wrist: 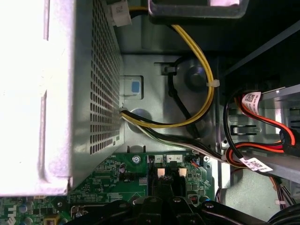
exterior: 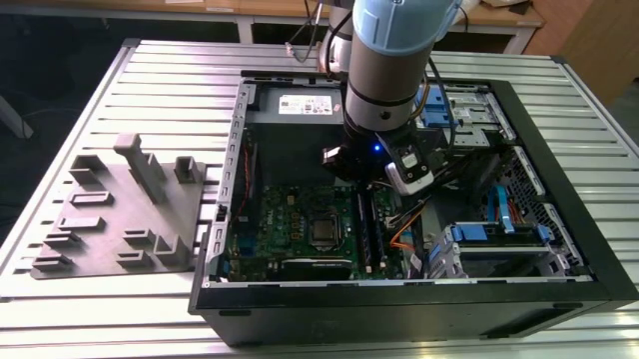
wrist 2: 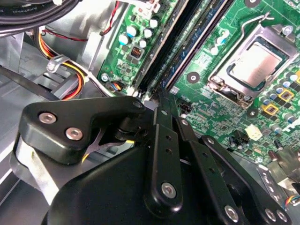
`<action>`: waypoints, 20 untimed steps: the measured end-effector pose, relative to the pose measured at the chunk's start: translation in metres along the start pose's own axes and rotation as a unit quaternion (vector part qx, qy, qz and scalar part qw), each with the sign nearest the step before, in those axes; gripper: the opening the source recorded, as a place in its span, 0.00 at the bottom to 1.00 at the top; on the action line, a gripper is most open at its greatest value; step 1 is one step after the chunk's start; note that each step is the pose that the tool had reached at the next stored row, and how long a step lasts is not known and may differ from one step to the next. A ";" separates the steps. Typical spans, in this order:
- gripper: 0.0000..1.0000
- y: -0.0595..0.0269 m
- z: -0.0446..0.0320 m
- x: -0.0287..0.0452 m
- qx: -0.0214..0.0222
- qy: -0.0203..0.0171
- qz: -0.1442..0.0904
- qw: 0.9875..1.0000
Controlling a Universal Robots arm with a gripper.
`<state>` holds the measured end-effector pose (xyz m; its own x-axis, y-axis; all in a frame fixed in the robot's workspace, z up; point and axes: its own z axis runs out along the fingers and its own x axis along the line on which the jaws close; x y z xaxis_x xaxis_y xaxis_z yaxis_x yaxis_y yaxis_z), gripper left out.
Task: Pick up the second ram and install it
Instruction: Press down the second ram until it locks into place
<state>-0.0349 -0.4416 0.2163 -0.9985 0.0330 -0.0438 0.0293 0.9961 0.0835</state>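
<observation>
Below the pincer [wrist 2: 161, 96], the second ram [wrist 2: 176, 51] sits slotted.

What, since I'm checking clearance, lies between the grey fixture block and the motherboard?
In the exterior view, the case's side wall stands between fixture block and motherboard.

A grey fixture block [exterior: 120, 213] lies on the slatted table [exterior: 80, 314] — beside the open computer case [exterior: 559, 224].

We see the open computer case [exterior: 399, 292] from above; the second wrist view looks closely at its motherboard [wrist 2: 243, 108].
</observation>
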 end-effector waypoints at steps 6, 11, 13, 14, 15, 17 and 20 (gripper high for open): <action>0.07 0.0011 -0.0129 -0.0005 0.000 0.000 0.000 1.000; 0.07 0.0026 -0.0309 -0.0013 0.000 0.000 0.000 1.000; 0.07 0.0029 -0.0349 -0.0015 0.000 0.000 0.000 1.000; 0.07 0.0030 -0.0350 -0.0015 0.000 0.000 0.000 1.000; 0.07 0.0030 -0.0350 -0.0015 0.000 0.000 0.000 1.000; 0.07 0.0030 -0.0351 -0.0015 0.000 0.000 0.000 1.000; 0.07 0.0027 -0.0353 -0.0015 0.000 0.000 0.000 1.000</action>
<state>-0.0349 -0.4418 0.2518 -0.9985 0.0330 -0.0438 0.0293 0.9961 0.0830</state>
